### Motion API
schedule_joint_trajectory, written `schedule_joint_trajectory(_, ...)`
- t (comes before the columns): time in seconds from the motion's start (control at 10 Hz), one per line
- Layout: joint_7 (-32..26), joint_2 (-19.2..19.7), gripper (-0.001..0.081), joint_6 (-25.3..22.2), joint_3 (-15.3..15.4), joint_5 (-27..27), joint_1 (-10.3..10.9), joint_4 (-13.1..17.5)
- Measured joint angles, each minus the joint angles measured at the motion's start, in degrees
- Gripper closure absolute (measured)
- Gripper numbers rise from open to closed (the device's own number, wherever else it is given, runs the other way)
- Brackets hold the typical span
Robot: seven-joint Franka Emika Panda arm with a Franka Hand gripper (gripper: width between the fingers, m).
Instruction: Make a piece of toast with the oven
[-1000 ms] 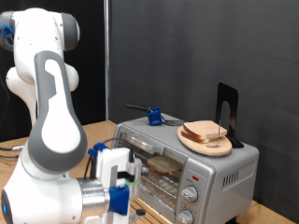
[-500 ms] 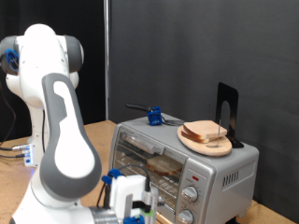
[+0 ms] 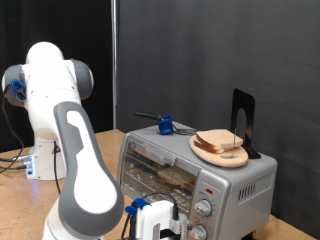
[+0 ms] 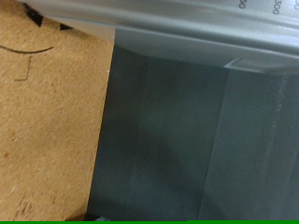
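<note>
Two fingers (image 3: 158, 222) of mine hung low at the oven's (image 3: 195, 165) front, just above the worktop (image 4: 47, 121); whether they were clenched or released, I could not tell. One piece of toast (image 3: 177, 176) lay inside on the rack, more bread on the plate (image 3: 220, 151) on top. So close to the glass door (image 4: 177, 140), a careless move risked knocking it or shoving the oven.

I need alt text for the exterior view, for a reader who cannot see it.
A white robot arm bends low in front of a silver oven, its end effector at the bottom edge near the glass door. A slice of bread lies inside on the rack; more bread sits on a wooden plate on top.
</note>
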Motion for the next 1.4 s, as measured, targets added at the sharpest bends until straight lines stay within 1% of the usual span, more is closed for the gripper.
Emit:
schedule_joint_trajectory(0.3, -0.02, -0.09, -0.0002, -0.13, 0.15, -0.02, 1.71, -0.75)
schedule_joint_trajectory(0.4, -0.17, -0.39, -0.0002, -0.11, 0.16, -0.02, 2.38, -1.45)
schedule_joint_trajectory(0.6, -1.90, -1.61, -0.0002, -0.10, 0.02, -0.23, 3.26, -4.14)
schedule_joint_trajectory(0.8, -5.36, -4.23, -0.0002, -0.74, -0.16, -0.48, 2.98, -8.97)
schedule_joint_trajectory(1.0, -8.86, -7.00, -0.0002, -0.20, -0.11, -0.32, 2.99, -13.69)
schedule_joint_trajectory(1.1, -12.54, -8.07, -0.0002, 1.62, 0.38, 0.51, 3.35, -15.68)
schedule_joint_trajectory(1.2, -17.12, -9.20, -0.0002, 4.65, 0.85, 2.03, 4.00, -17.68)
schedule_joint_trajectory(1.3, -20.75, -10.34, -0.0002, 6.76, 0.90, 3.09, 4.03, -19.33)
schedule_joint_trajectory(1.4, -22.12, -11.05, -0.0002, 8.08, 0.91, 3.64, 4.08, -20.27)
